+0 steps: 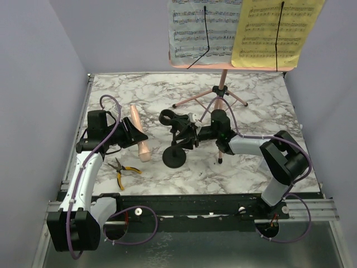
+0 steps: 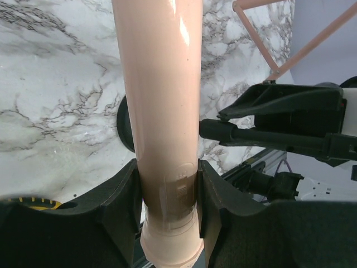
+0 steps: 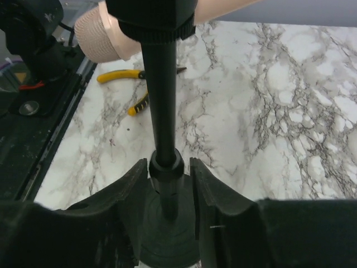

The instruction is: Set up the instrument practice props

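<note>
Microphone (image 2: 162,100) held by left end effector (image 2: 168,178), stand (image 3: 164,95) at open right end effector (image 3: 169,170), pliers (image 1: 125,169) near.

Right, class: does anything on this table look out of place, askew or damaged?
Yes: yellow-handled pliers lie with handles spread on the marble table, toward its near left corner. They are a workshop tool among music props, so they look stray. Nothing looks spilled or broken.
</note>
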You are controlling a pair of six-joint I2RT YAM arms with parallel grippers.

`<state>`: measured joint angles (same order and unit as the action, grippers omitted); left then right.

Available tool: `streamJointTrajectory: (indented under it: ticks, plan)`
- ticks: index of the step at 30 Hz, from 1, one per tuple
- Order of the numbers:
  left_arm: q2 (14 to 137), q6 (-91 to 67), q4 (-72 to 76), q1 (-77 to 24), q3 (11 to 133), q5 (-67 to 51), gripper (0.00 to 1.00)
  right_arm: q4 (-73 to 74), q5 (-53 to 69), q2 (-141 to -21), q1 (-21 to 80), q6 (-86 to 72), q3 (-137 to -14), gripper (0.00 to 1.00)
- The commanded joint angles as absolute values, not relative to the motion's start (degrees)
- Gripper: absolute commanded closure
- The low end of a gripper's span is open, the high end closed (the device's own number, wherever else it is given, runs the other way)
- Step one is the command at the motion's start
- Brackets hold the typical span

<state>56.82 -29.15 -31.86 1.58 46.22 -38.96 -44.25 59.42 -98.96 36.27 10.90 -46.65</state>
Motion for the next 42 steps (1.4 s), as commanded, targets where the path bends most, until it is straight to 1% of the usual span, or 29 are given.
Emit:
streamJointTrajectory:
  ticks: [1,5,7,11,14,17,20,24,27,29,32,34,38,40,42]
  plan:
    - [56.68,-28.5,-31.2,0.99,46.65,-44.66,1.0,-38.68,54.63,-96.08,35.42,5.12,-44.4,0.51]
    - [56.33,-29.8,-30.96,1.05,46.1,-45.22,1.0,-35.94,40.67,-87.76,35.45,-3.04,-40.27,0.25]
    - [56.23,-30.55,-30.76,0.99,46.28,-44.12,1.0,-31.78,35.41,-83.29,35.5,-5.81,-38.09,0.18]
    - [55.01,-33.97,-30.53,0.93,48.78,-37.99,1.0,-25.49,29.96,-72.78,35.44,-11.27,-33.45,0.17]
    - [52.42,-37.72,-27.82,1.05,50.93,-33.74,1.0,-22.11,28.68,-64.16,35.51,-13.03,-30.58,0.17]
    - [52.03,-40.56,-25.24,1.11,54.78,-32.59,1.0,-16.96,27.19,-56.67,35.59,-13.02,-30.84,0.17]
    - [54.09,-42.31,-24.25,1.2,61.5,-31.92,1.0,-12.97,25.72,-52.92,35.49,-12.17,-33.21,0.17]
    - [57.29,-45.95,-22.64,1.22,72.16,-31.25,1.0,-12.82,24.4,-52.06,35.52,-10.75,-35.96,0.17]
    - [59.3,-55.18,-18.65,1.18,77.41,-33.42,1.0,-13.57,24.27,-52.43,35.5,-9.39,-38.61,0.16]
    - [59.85,-65.31,-12.57,1.09,76.76,-35.69,1.0,-14.23,24.22,-53.0,35.59,-7.99,-41.25,0.17]
    - [60.19,-83.7,2.86,0.6,72.05,-39.05,1.0,-13.49,25.54,-54.58,36.42,-3.75,-47.15,0.17]
    - [60.46,-91.91,8.61,0.18,70.62,-39.21,1.0,-13.59,24.18,-55.31,38.37,0.99,-51.07,0.17]
    - [58.94,-94.59,9.58,-2.73,71.46,-37.34,1.0,-14.29,20.23,-59.05,43.52,10.48,-58.71,0.17]
    - [57.32,-96.64,9.6,-3.78,70.33,-35.75,1.0,-16.64,16.54,-61.55,49.13,17.79,-60.85,0.15]
    - [55.98,-98.17,9.59,-4.84,68.82,-34.22,1.0,-22.92,12.73,-64.43,54.91,25.01,-61.06,0.12]
